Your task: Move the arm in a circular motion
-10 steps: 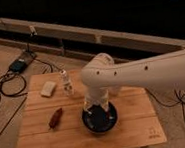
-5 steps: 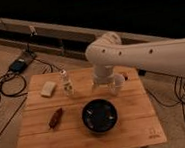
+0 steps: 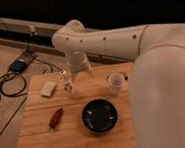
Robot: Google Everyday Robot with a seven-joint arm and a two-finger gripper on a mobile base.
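The arm (image 3: pixel 112 38) is glossy cream-white and very large. Its thick segment fills the right side of the camera view and reaches left to a bulbous joint (image 3: pixel 70 34). From there the ribbed wrist (image 3: pixel 77 61) points down over the back of the wooden table (image 3: pixel 43 139). The gripper (image 3: pixel 82 73) hangs at the wrist's end, just right of a small clear bottle (image 3: pixel 67 84) and above the table top. Nothing shows in the gripper.
On the table stand a white cup (image 3: pixel 116 83), a black bowl (image 3: pixel 99 116), a reddish-brown object (image 3: pixel 56 118) and a pale sponge (image 3: pixel 48 88). Cables and a blue box (image 3: pixel 18 65) lie on the floor at left. A dark wall runs behind.
The arm has swung from over the bowl to the back by the cup, and now left toward the bottle. Its near segment now covers the table's right side.
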